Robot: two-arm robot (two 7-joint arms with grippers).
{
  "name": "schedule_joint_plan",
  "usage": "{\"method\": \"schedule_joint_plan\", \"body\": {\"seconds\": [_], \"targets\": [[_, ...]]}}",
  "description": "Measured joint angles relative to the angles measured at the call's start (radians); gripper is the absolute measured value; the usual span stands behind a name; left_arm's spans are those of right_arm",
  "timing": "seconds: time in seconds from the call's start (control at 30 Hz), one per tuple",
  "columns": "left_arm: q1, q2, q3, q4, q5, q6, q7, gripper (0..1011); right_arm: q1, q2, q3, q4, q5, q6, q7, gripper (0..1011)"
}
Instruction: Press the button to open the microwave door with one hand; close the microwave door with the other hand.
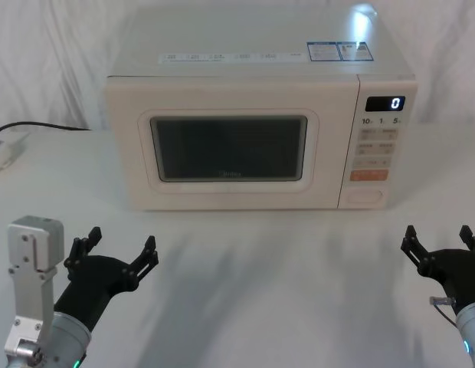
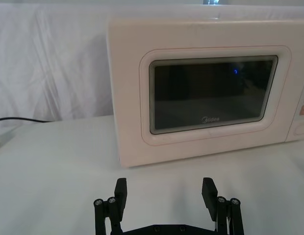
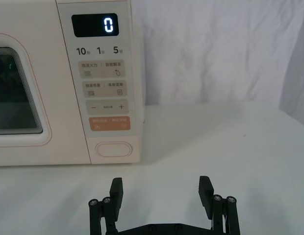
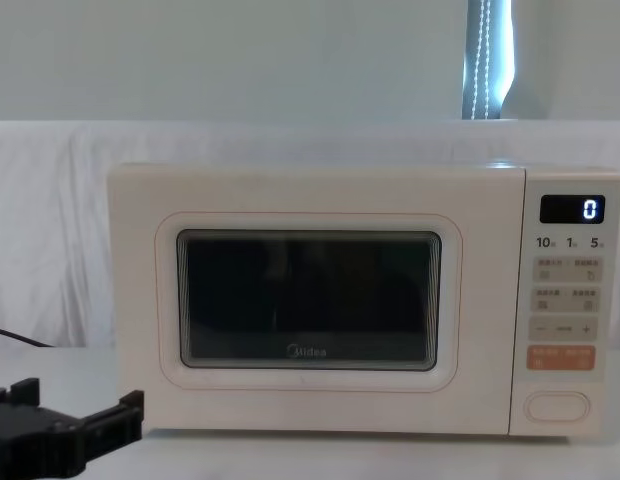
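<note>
A cream microwave stands at the back of the white table. Its door [image 1: 231, 146] [image 2: 213, 95] [image 4: 310, 300] is flush and closed, with a dark window. The wide pill-shaped button [image 1: 363, 196] [image 3: 113, 149] [image 4: 557, 406] sits lowest on the control panel, under the orange key. My left gripper [image 1: 119, 253] [image 2: 164, 192] [image 4: 75, 405] hovers open over the table, well in front of the door's left half. Near the table's front right, my right gripper [image 1: 438, 244] [image 3: 161, 191] is open too, in front of and slightly right of the button, touching nothing.
The display [image 1: 384, 103] reads 0. A black cable [image 1: 38, 126] runs to a white power strip [image 1: 4, 152] at the far left. White cloth covers the table and hangs behind the microwave. Open table lies between the grippers and the microwave.
</note>
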Motion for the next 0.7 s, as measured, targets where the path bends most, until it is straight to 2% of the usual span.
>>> {"method": "schedule_joint_plan", "body": {"seconds": [0.7], "targets": [[0.007,-0.001,-0.005,-0.004,-0.003,-0.003,-0.001,1001,0.000,0.000,0.000,0.000,0.000,0.000,0.000,1002]]}}
